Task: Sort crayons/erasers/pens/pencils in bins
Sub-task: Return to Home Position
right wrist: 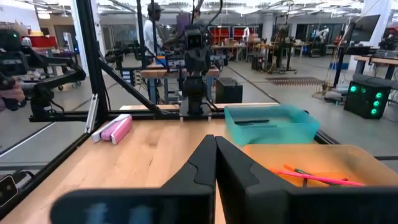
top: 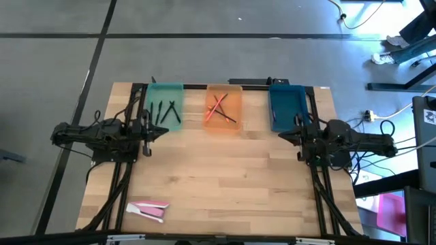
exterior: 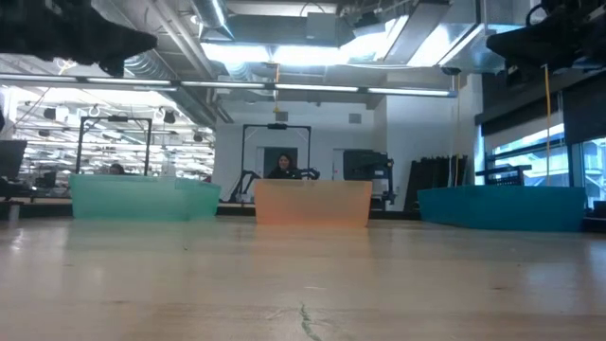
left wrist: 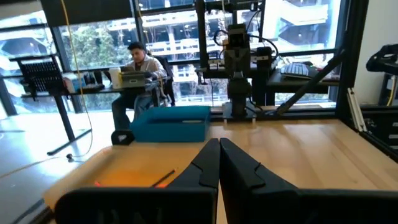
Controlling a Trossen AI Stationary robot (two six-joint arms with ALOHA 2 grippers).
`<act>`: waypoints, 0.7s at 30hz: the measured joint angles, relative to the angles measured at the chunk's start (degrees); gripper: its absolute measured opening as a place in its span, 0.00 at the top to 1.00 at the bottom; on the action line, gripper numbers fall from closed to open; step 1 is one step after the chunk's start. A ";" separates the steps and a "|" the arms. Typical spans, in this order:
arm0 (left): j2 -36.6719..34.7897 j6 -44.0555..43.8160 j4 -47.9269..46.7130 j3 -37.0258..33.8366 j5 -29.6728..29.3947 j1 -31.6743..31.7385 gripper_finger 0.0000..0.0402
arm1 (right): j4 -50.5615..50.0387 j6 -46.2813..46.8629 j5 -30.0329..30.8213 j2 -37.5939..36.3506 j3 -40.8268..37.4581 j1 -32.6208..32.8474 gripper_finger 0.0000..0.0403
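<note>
My left end effector (top: 162, 131) and right end effector (top: 282, 135) are both pinched closed and empty. Pens (top: 167, 111) lie in the teal bin (top: 165, 87) and pencils (top: 220, 109) in the orange bin (top: 226, 128). The pink eraser (top: 148, 209) lies on the counter (top: 225, 170), well apart from all 3 bins.

We are making out a dark pen lying inside the blue bin (top: 297, 102) from above; at table height its wall is hiding everything within.

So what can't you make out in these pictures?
Blue bin: its wall hides the contents in the left wrist view.
Low view: bin walls hide the pens and pencils.
Pink eraser: one or two pieces, too small to tell.
</note>
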 joint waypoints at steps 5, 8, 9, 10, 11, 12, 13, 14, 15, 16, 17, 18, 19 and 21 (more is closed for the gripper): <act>-2.02 -1.58 0.66 -3.35 -0.11 0.00 1.00 | -0.83 0.09 -0.02 -4.83 -1.70 0.00 0.98; -3.34 -2.28 1.01 -4.95 -1.10 0.00 1.00 | -1.15 0.13 0.00 -4.62 -2.17 0.00 0.98; -3.79 -2.34 1.09 -5.47 -1.50 0.02 1.00 | -1.03 0.15 -0.02 -4.49 -2.17 0.00 0.98; -4.13 -2.35 1.30 -5.97 -1.53 0.00 1.00 | -1.05 0.22 -0.03 -4.51 -2.15 0.00 0.98; -4.18 -2.35 1.78 -6.59 -1.52 0.00 1.00 | -1.31 0.28 -0.05 -4.69 -2.15 0.00 0.98; -4.12 -2.37 2.19 -7.00 -1.51 0.00 1.00 | -1.39 0.26 -0.09 -4.76 -2.15 -0.01 0.98; -4.16 -2.35 2.60 -7.41 -1.51 0.00 1.00 | -1.38 0.26 -0.45 -4.76 -2.15 -0.01 0.98; -4.16 -2.33 3.01 -7.83 -1.52 0.00 1.00 | -1.47 0.24 -1.45 -4.76 -2.15 -0.04 0.98; -4.16 -2.34 3.55 -8.53 -1.58 0.00 1.00 | -1.51 0.22 -2.36 -4.75 -2.15 -0.04 0.98; -4.16 -2.35 4.18 -9.33 -1.60 0.00 1.00 | -1.49 0.22 -3.26 -4.76 -2.15 -0.04 0.98; -4.13 -2.36 5.15 -10.07 -1.55 0.00 1.00 | -1.45 0.23 -3.97 -4.76 -2.15 -0.04 0.98; -4.12 -2.35 6.75 -10.62 -1.43 0.00 1.00 | -1.47 0.22 -4.54 -4.76 -2.15 -0.04 0.98; -4.16 -2.37 7.17 -10.62 -1.14 0.00 1.00 | -1.41 0.26 -4.86 -4.74 -2.22 -0.04 0.98; -3.98 -2.37 7.08 -10.60 -1.03 0.00 1.00 | -0.98 0.30 -5.69 -4.76 -2.77 -0.04 0.98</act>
